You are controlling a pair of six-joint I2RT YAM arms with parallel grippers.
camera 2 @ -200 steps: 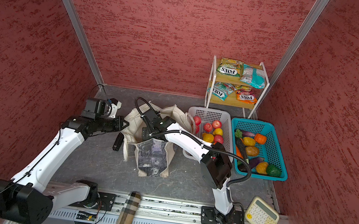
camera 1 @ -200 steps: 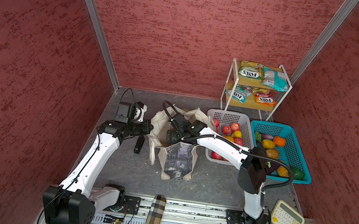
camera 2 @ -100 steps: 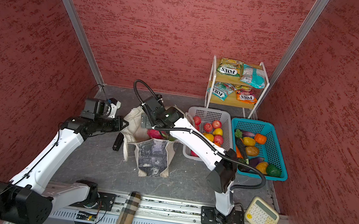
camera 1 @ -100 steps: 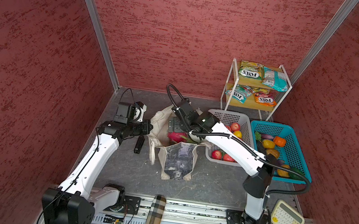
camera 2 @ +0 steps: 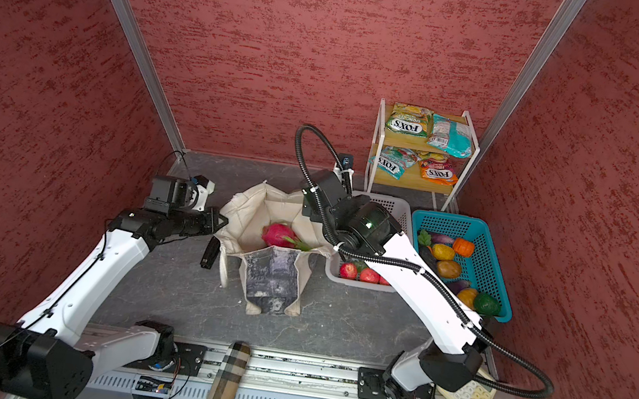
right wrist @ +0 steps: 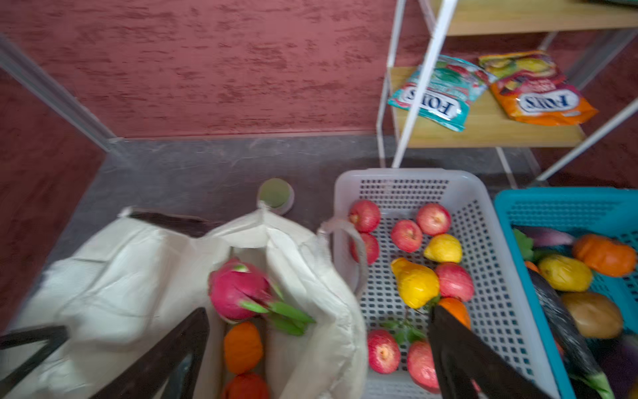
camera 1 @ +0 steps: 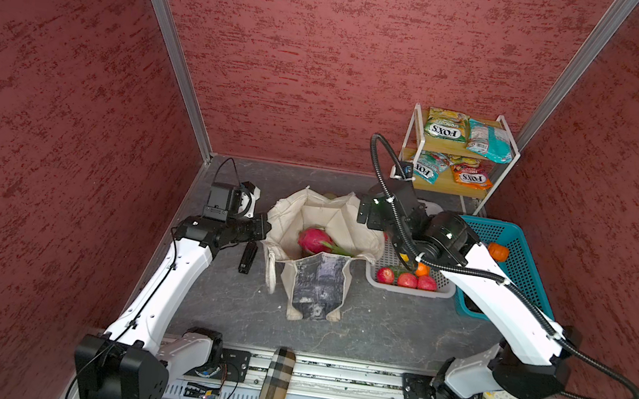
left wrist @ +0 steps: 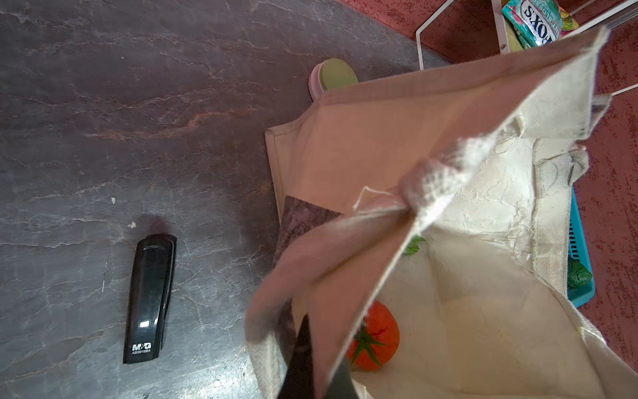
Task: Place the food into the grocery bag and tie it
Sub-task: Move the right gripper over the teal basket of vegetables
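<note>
The cream grocery bag (camera 1: 321,284) stands open near the middle of the grey table (camera 1: 376,329), seen from above. A pink dragon fruit (camera 1: 314,239) lies inside. The wrist views also show a red tomato (left wrist: 374,335) and an orange piece (right wrist: 242,345) lower in the bag.

At the bag's nine o'clock, the left end effector (camera 1: 263,227) is clamped shut on the rim cloth, holding the mouth open. At two o'clock, the right end effector (right wrist: 320,311) hangs over the bag's edge, fingers spread wide and holding nothing.

At three o'clock a white basket (camera 1: 443,294) holds apples (right wrist: 407,236), and a blue basket (camera 1: 514,234) lies beyond it. FOX'S packets (camera 1: 444,129) lie on a shelf rack at one o'clock.

Packing looks partly done. Much food remains outside the bag, and the strap handles (camera 1: 270,276) hang loose, untied.
</note>
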